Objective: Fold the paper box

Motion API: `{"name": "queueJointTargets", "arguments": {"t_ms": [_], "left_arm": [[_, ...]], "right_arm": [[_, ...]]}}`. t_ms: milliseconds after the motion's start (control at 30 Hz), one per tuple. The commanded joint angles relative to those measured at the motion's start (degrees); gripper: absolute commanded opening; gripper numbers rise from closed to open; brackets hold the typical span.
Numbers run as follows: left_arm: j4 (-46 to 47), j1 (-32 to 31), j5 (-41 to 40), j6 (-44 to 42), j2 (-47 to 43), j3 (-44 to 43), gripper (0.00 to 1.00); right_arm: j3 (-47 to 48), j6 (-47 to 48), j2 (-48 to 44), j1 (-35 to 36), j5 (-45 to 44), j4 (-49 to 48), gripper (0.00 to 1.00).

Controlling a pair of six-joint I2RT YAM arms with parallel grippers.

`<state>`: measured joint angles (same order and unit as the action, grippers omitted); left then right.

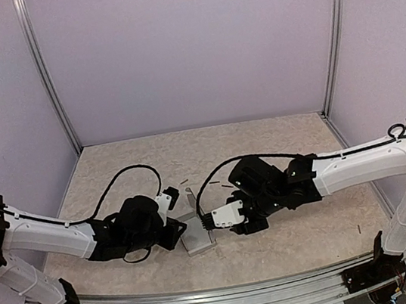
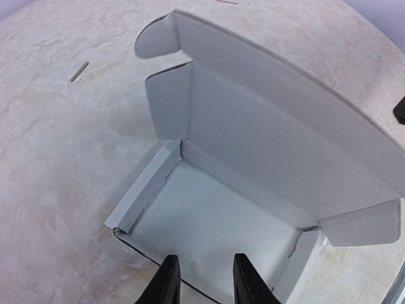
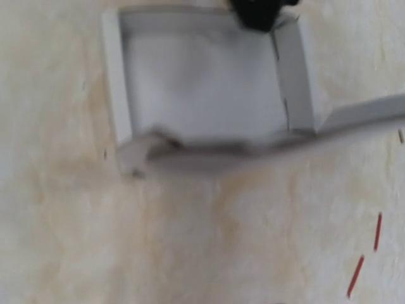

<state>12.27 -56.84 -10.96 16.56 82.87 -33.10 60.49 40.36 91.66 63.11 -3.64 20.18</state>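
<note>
The paper box (image 1: 198, 238) sits near the front middle of the desk (image 1: 287, 151), between the two arms, as a half-formed tray with its lid (image 2: 285, 126) not yet closed. The main risk, as I judge it, is that nothing pins it down: card this thin and light will slide or spin across the desk under a one-sided push rather than fold. The low side wall (image 2: 142, 193) looks only loosely rolled over and could spring back open. The rounded end tabs (image 2: 155, 39) could crumple or land outside the walls if the lid comes down before they are steered in.

The tray's mouth faces up. Its long axis appears to run roughly near to far, along the hinge. The lid rises from the right-hand long edge with its inner face toward the left arm.

The left gripper (image 2: 205, 285) hangs over the tray's left edge, jaws a narrow way apart with the tray floor, its edge and some desk showing between them. The right gripper (image 1: 207, 222) is just beside the lid. Its wrist view is blurred and shows no fingers, so I cannot tell how its jaws stand. A few thin scraps (image 3: 364, 266) lie scattered on the desk
</note>
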Motion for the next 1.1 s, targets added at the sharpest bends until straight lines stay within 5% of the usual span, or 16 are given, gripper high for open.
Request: {"name": "queueJointTargets", "arguments": {"t_ms": [0,300,567,1067], "left_arm": [[-5.55,2.65,0.45,1.74,1.63,-1.13,0.33],[8.94,13.87,17.04,-19.77,4.69,-1.31,0.42],[5.1,18.04,32.44,-32.1,15.22,-13.81,0.48],[2.09,18.16,41.19,-35.36,17.69,-18.48,0.13]], "right_arm": [[1.98,-4.12,2.48,0.53,5.73,-0.95,0.47],[4.85,-8.53,4.48,0.53,10.35,0.67,0.58],[4.87,-9.55,4.35,0.55,10.7,1.72,0.59],[4.38,-10.05,4.49,-0.01,8.89,1.38,0.58]]}}
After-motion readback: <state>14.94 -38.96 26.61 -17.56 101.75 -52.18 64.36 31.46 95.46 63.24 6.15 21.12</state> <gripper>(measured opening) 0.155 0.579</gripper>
